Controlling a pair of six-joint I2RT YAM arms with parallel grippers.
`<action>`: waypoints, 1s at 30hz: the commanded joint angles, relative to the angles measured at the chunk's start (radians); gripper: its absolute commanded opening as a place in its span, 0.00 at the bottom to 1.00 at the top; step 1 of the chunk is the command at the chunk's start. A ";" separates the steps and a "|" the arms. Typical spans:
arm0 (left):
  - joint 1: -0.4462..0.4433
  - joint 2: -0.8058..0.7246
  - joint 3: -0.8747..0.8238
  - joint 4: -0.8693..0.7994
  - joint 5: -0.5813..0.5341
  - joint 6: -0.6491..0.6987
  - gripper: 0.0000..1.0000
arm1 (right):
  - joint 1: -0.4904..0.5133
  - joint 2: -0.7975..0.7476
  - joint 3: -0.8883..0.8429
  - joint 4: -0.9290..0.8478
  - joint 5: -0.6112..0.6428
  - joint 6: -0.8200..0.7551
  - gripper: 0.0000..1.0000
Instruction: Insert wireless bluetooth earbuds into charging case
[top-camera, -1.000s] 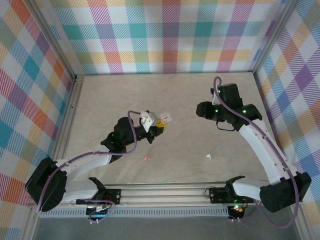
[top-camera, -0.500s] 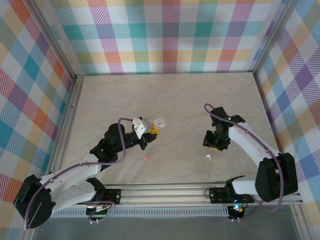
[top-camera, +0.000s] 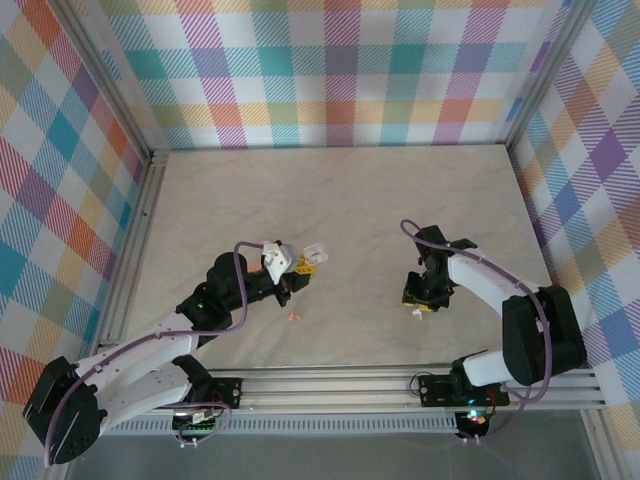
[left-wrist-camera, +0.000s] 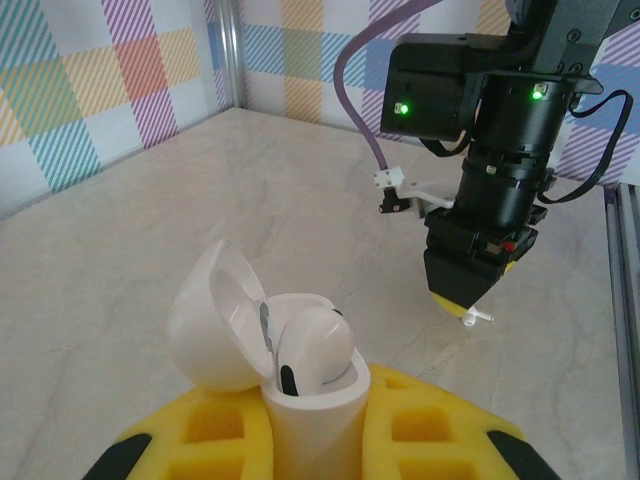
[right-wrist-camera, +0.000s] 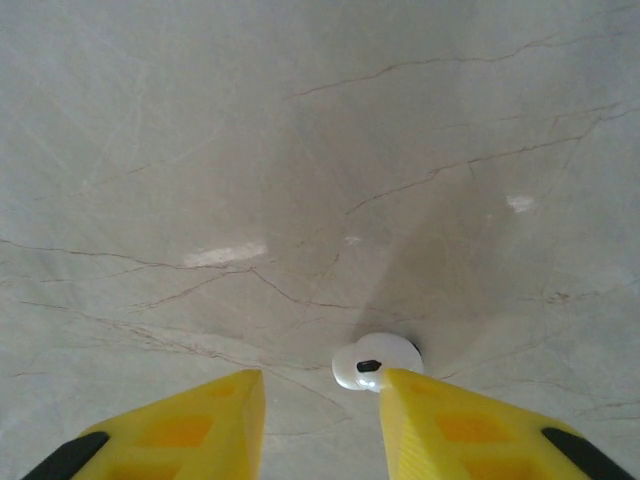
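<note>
Salmon-pink earbud (top-camera: 292, 316): one, loose on the marble table (top-camera: 360, 200), near centre. White ones: two. The loose white earbud (right-wrist-camera: 375, 362) lies near right, between the spread fingers of the right gripper (right-wrist-camera: 320, 400), against one finger. The seated white earbud (left-wrist-camera: 318, 340) sits in the single charging case (left-wrist-camera: 300, 410), lid open, pinched upright by the left gripper (top-camera: 297, 268), slightly farther, left of centre. Versus 1 s ago: right gripper has dropped from far right onto its earbud, and the left has pulled nearer.

That small white stemmed earbud (right-wrist-camera: 372, 362) is half tucked behind a yellow jaw of the right gripper (right-wrist-camera: 318, 388), so its stem's hidden. From overhead the tiny salmon-pink earbud (top-camera: 292, 316) is just a speck. The open white pebble-shaped charging case (left-wrist-camera: 305, 420) runs off the left wrist view's bottom edge.
</note>
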 joint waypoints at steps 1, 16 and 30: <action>-0.004 -0.017 -0.012 0.007 -0.005 0.005 0.00 | -0.007 0.022 -0.005 -0.006 0.010 -0.042 0.39; -0.003 0.005 0.010 0.003 0.007 0.004 0.00 | -0.006 0.045 -0.018 0.010 -0.064 -0.019 0.44; -0.003 0.014 0.019 0.003 0.015 0.003 0.00 | -0.005 -0.005 -0.016 -0.013 -0.035 -0.017 0.48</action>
